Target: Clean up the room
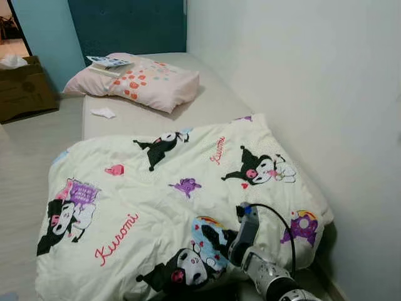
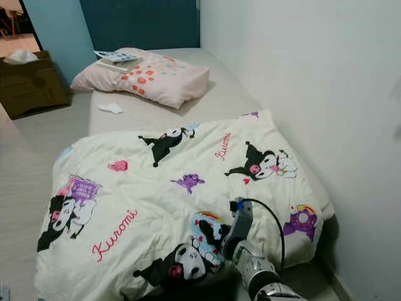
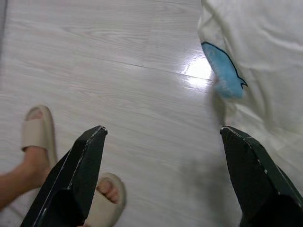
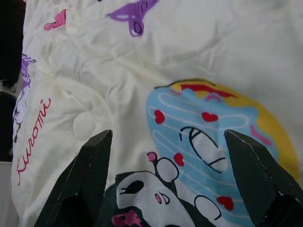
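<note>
Silver right arm [image 1: 266, 271], black cable, black-fingered tool [image 4: 189, 184].

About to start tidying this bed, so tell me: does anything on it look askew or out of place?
Yes. The cartoon-print duvet lies bunched and skewed across the foot of the mattress, its edge drooping toward the floor. A crumpled white tissue sits on the bare mattress, and a book lies on the pillow. The right gripper hovers open over the duvet.

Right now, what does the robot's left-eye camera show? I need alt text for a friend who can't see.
A rumpled cream cartoon-print duvet covers the near end of a bed against a white wall, with the robot's right gripper reaching over it. Beyond lie a pink pillow with a book on top.
</note>
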You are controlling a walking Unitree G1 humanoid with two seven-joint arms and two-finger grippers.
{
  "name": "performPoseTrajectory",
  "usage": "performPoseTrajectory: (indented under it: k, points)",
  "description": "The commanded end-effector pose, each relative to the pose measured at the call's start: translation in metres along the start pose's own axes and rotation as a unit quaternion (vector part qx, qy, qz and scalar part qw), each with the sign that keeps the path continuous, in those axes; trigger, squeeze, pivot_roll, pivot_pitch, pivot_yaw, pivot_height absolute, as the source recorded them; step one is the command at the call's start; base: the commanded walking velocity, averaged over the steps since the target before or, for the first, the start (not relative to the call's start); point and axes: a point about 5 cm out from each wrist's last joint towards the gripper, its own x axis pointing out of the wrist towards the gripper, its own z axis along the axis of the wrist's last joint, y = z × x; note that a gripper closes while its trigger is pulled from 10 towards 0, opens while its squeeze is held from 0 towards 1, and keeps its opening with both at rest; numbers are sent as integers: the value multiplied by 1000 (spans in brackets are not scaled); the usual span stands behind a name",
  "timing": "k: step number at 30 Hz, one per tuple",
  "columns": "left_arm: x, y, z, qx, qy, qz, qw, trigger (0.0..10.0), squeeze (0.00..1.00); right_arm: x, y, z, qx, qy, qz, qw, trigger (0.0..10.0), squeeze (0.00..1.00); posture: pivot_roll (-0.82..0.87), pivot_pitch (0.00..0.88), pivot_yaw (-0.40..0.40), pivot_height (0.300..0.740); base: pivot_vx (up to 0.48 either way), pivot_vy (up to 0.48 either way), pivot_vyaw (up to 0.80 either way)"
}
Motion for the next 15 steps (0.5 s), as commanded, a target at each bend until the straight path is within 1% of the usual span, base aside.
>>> performPoseTrajectory:
  k: [1,2,4,6,8,10,11,12,13,14,15]
  points:
    - [-1,15,-9,40,21,32,998,10000,0,-1,-2,-4,-6,10,-6,1000,10000,0,27,0,-67,641,0,0,0]
    - [-1,15,-9,40,21,32,998,10000,0,-1,-2,-4,-6,10,-6,1000,10000,0,27,0,-67,641,0,0,0]
    - [-3,22,-14,55,29,58,996,10000,0,-1,-3,-3,-6,7,-5,1000,10000,0,24,0,-71,650,0,0,0]
    - [-3,22,-14,55,29,58,996,10000,0,-1,-3,-3,-6,7,-5,1000,10000,0,24,0,-71,650,0,0,0]
    - [-3,23,-16,55,29,70,996,10000,0,-2,-4,-1,-7,4,-7,1000,10000,0,20,0,-75,659,0,0,0]
    - [-2,16,-12,45,22,59,997,10000,0,-2,-5,1,-9,3,-9,1000,10000,0,21,0,-80,668,0,0,0]
    - [-2,16,-12,45,22,59,997,10000,0,-2,-5,1,-9,3,-9,1000,10000,0,21,0,-80,668,0,0,0]
    - [-2,7,-10,36,18,44,998,10000,0,-3,-6,0,-12,5,-11,1000,10000,0,18,0,-83,672,0,0,0]
    - [-2,-8,-7,32,10,19,999,10000,0,-4,-8,-3,-16,12,-15,1000,10000,0,18,0,-87,681,0,0,0]
    - [-2,-12,-6,33,8,13,999,10000,0,-4,-8,-5,-18,15,-16,1000,10000,0,18,0,-87,686,0,0,0]
    - [-2,-12,-6,33,8,13,999,10000,0,-4,-8,-5,-18,15,-16,1000,10000,0,18,0,-87,686,0,0,0]
